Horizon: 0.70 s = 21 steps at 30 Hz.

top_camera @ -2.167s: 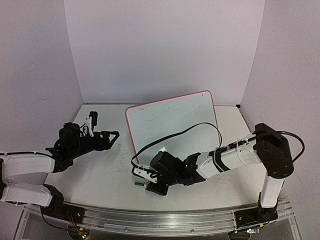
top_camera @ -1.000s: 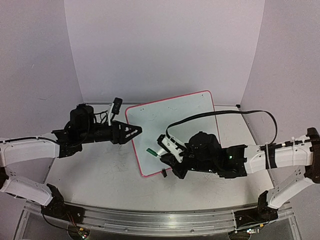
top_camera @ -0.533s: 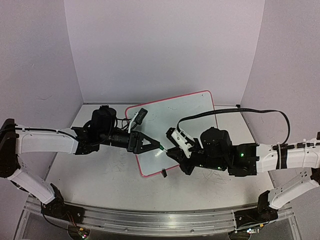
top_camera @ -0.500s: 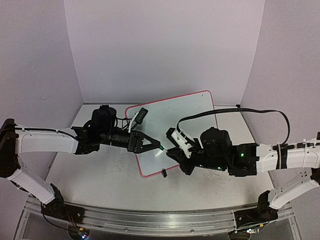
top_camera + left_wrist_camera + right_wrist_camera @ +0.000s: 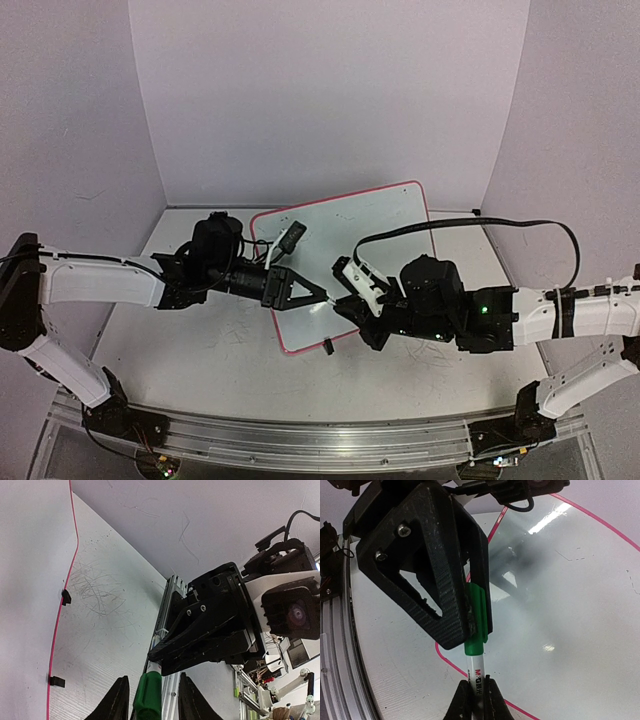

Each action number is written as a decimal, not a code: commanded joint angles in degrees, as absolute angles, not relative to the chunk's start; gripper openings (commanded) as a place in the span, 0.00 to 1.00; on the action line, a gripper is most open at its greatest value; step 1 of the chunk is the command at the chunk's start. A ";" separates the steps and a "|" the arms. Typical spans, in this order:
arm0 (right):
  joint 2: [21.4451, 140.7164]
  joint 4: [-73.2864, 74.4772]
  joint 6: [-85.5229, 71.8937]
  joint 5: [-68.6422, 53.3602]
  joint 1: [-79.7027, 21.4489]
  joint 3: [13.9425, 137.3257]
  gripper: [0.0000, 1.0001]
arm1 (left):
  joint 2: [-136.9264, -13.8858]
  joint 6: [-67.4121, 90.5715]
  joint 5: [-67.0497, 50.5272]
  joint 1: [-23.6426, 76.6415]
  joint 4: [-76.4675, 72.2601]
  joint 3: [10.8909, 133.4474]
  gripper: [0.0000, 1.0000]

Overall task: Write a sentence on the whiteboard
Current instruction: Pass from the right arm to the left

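Observation:
The whiteboard (image 5: pixel 345 255), pink-red framed, lies tilted on the table and also shows in the right wrist view (image 5: pixel 570 605) and the left wrist view (image 5: pixel 25 605). No green sentence shows on it, only faint grey marks. My right gripper (image 5: pixel 345 300) is shut on the white barrel of a green-capped marker (image 5: pixel 476 672) and holds it above the board's near-left edge. My left gripper (image 5: pixel 308 293) is open, and its fingers (image 5: pixel 120 702) stand on either side of the green cap (image 5: pixel 148 695) with small gaps.
The table (image 5: pixel 200 350) bears grey scribbles left of the board. Two black clip feet (image 5: pixel 66 597) sit on the board's near edge. An aluminium rail (image 5: pixel 300 440) runs along the front. The right arm's black cable (image 5: pixel 460 225) loops over the board.
My right gripper has picked the marker off the table and lifted it over the board's edge. My left arm has reached right until its fingers straddle the cap.

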State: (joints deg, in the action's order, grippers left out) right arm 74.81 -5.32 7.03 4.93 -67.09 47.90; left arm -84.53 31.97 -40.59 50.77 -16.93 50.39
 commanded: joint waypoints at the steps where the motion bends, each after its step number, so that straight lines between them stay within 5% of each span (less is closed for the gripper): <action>1: 75.06 -6.37 6.69 5.60 -66.88 50.09 0.00 | -84.37 31.61 -41.41 51.06 -18.98 53.82 0.27; 6: 74.62 -6.78 5.37 7.13 -66.89 49.54 0.04 | -83.31 31.01 -38.21 51.07 -18.98 53.86 0.02; 10: 73.88 -8.28 -3.38 9.58 -64.63 48.58 0.55 | -81.11 30.10 -33.53 51.00 -19.05 53.50 0.00; 14: 70.95 -13.27 -16.56 6.95 -60.20 45.51 0.94 | -78.89 29.82 -27.18 50.90 -19.60 53.65 0.00; 21: 63.02 -31.49 -28.28 -2.22 -56.99 36.79 0.98 | -77.42 37.95 -20.97 50.80 -37.67 50.45 0.00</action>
State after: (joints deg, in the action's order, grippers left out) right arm 66.63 -17.50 -18.16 4.81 -57.96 38.49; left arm -79.48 32.29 -25.34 51.00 -20.77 51.25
